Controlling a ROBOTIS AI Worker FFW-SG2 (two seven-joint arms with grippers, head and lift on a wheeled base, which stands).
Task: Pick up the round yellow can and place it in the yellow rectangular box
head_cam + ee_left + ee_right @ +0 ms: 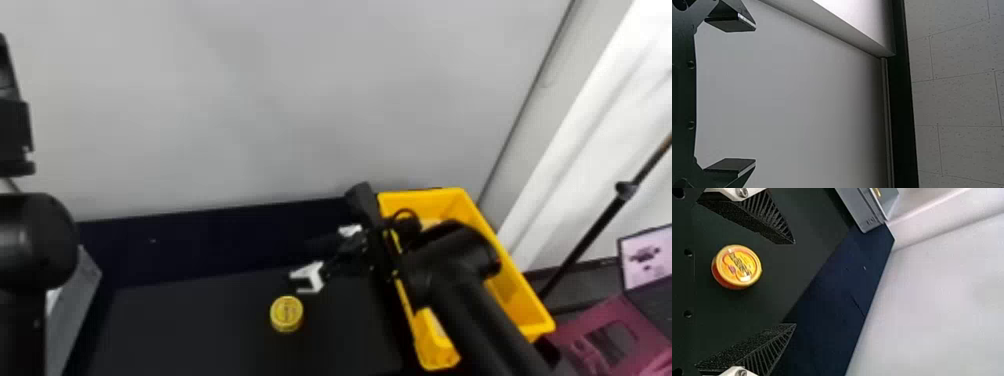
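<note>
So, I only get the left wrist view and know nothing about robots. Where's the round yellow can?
Observer: The yellow can sits on the black tabletop, in front of the robot.
Operator: Has the robot grabbed it?
Observer: No, the right gripper has its fingers spread apart and grips nothing.
Operator: And where would it go?
Observer: The yellow box is to the can's right, with the right arm across it.

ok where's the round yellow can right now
In the head view, the can sits on the black surface, left of the yellow box.
</note>
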